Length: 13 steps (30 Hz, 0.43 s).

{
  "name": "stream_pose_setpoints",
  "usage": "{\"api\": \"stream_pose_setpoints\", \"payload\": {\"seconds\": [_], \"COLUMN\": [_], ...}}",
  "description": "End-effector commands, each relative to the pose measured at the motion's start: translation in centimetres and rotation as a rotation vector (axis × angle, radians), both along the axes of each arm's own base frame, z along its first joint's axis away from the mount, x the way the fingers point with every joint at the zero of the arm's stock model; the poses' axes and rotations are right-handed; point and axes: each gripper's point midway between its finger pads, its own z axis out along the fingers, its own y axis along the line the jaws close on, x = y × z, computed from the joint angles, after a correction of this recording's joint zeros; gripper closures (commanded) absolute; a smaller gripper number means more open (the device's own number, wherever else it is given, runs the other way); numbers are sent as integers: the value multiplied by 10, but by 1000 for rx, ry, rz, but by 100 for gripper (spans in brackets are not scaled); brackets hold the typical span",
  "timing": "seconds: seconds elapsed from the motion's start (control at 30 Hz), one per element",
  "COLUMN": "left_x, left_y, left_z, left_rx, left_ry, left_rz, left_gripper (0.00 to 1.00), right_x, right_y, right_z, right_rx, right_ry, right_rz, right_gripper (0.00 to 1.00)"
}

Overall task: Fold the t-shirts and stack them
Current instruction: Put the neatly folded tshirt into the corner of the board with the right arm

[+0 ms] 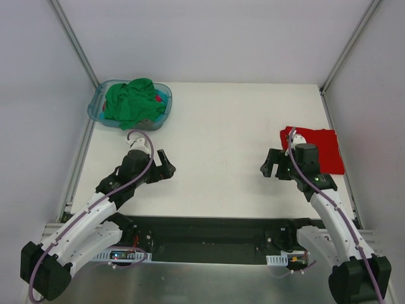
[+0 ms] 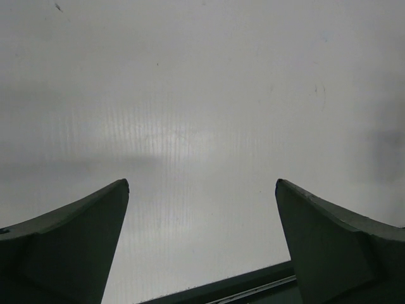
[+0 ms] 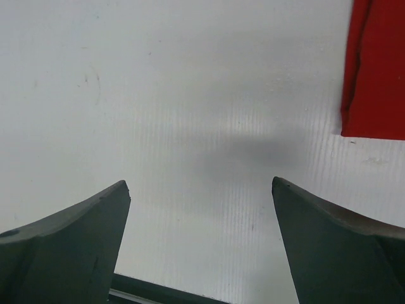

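Shirts first, from the overhead camera: the red t-shirt (image 1: 316,147) lies folded flat at the right side of the table (image 1: 221,126), partly behind my right arm. The green t-shirt (image 1: 130,101) is heaped unfolded in the blue basket (image 1: 96,109) at the far left corner. A sliver of red shows beside the green, and I cannot tell what it is. My left pincer (image 1: 166,168) and right pincer (image 1: 273,166) both hover spread over bare table, holding nothing. That makes one red shirt, one green shirt, one basket and two pincers.

Through my left wrist camera, the fingers (image 2: 76,247) stand wide apart with only white table between them.

Through my right wrist camera, the fingers (image 3: 69,247) are just as wide, and the folded edge of the red t-shirt (image 3: 376,69) sits off to the upper right, apart from them.

I judge the red shirt done and the green one next. My left pincer must reach to the basket, pinch the green cloth and draw it onto open table for folding, then stack it on the red.
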Motion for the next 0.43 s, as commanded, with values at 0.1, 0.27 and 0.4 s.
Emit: {"api": "stream_pose_setpoints", "payload": {"seconds": [0.1,0.27,0.4], "left_x": [-15,-19,-18], "left_y": [7,8,10], "left_z": [-15,-14,-13], "left_rx": [-30,-33,-37], "left_ry": [10,-17,-28], "left_rz": [9,-6,6], "left_gripper": [1,1,1], "right_x": [4,1,5], "right_y": [6,4,6], "right_z": [25,20,24], "right_rx": [85,84,113], "right_ry": [-173,-198,-261], "right_rz": [-32,-36,-37], "right_gripper": [4,4,4]}}
